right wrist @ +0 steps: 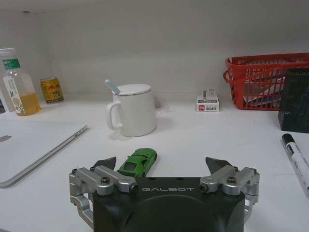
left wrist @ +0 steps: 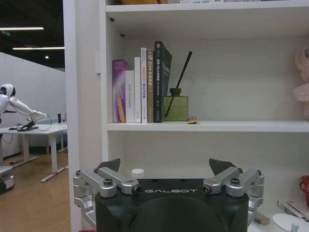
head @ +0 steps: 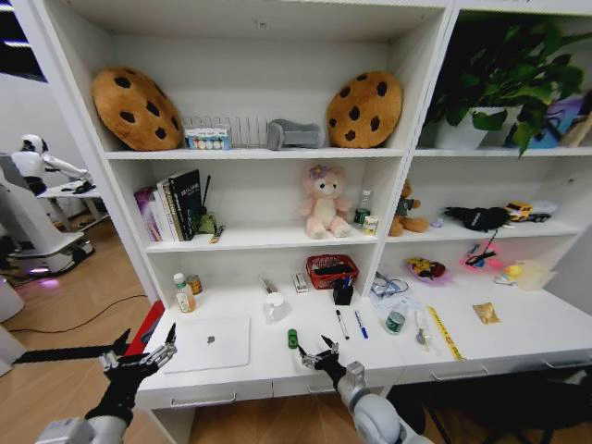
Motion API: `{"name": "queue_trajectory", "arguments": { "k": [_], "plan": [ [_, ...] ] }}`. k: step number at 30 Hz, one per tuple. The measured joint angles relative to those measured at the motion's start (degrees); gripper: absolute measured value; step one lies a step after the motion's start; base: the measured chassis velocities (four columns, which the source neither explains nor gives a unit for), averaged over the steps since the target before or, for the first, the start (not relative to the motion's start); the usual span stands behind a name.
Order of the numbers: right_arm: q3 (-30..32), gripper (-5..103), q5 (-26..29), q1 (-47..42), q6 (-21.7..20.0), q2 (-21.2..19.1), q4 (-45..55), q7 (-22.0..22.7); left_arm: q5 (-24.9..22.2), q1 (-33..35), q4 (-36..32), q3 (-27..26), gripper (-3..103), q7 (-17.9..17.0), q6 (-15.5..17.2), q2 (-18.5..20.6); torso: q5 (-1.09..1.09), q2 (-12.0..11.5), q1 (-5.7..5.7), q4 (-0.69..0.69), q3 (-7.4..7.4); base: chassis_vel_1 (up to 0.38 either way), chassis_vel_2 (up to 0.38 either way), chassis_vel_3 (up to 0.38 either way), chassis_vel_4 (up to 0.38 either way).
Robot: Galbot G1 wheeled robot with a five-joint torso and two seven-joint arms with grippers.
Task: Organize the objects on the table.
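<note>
On the white table (head: 518, 347), a small green toy car (head: 292, 339) lies near the front edge. My right gripper (head: 317, 354) hovers open just beside it. In the right wrist view the car (right wrist: 138, 162) sits between the spread fingers, close to one fingertip of the gripper (right wrist: 161, 163). Behind it stands the white mug (right wrist: 134, 110) with a lid and spoon. The silver laptop (head: 208, 344) lies shut at the left. My left gripper (head: 143, 351) is open in the air off the table's left end, and the left wrist view has this gripper (left wrist: 165, 165) facing the shelf.
A juice bottle (head: 184, 292) and a can (head: 194, 284) stand at the back left. A red basket (head: 332, 270) and a black pen holder (head: 343, 292) are at the back centre. Two pens (head: 342, 324), a small bottle (head: 396, 321), a yellow ruler (head: 445, 333) and a gold packet (head: 486, 314) lie to the right.
</note>
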Motion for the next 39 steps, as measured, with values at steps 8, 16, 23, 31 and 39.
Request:
{"name": "queue_trajectory", "arguments": {
  "k": [8, 16, 23, 31, 39],
  "plan": [
    [-1.5, 100, 0.1, 2.4, 0.5, 1.7, -2.8, 0.1, -0.6, -0.4, 1.1, 0.2, 100, 0.0, 0.3, 1.3, 0.00, 0.0, 0.00, 0.00, 0.00, 0.000, 0.000, 0.000, 0.000],
    [-4.7, 100, 0.2, 7.0, 0.9, 2.7, -6.3, 1.2, 0.0, -1.7, 2.6, 1.8, 100, 0.0, 0.2, 1.3, 0.01, 0.0, 0.00, 0.00, 0.00, 0.000, 0.000, 0.000, 0.000],
    [-9.3, 100, 0.6, 11.1, -0.7, 4.2, -9.3, 4.3, 0.7, -1.4, 2.6, 2.4, 100, 0.1, 0.1, 0.3, 0.00, 0.0, 0.00, 0.02, -0.01, 0.000, 0.000, 0.000, 0.000],
    [-11.8, 100, 0.8, 12.5, -2.6, 7.5, -11.0, 9.4, 1.1, -1.0, 2.6, 2.7, 100, 0.2, -0.2, 0.1, 0.01, 0.0, 0.00, 0.01, 0.00, 0.000, 0.000, 0.000, 0.000],
    [-11.5, 99, 0.5, 12.3, -2.8, 8.9, -12.3, 11.8, 1.7, -1.0, 2.8, 3.5, 100, 0.3, -0.4, 0.1, 0.01, 0.0, 0.00, 0.01, 0.00, 0.000, 0.000, 0.000, 0.000]
  ]
}}
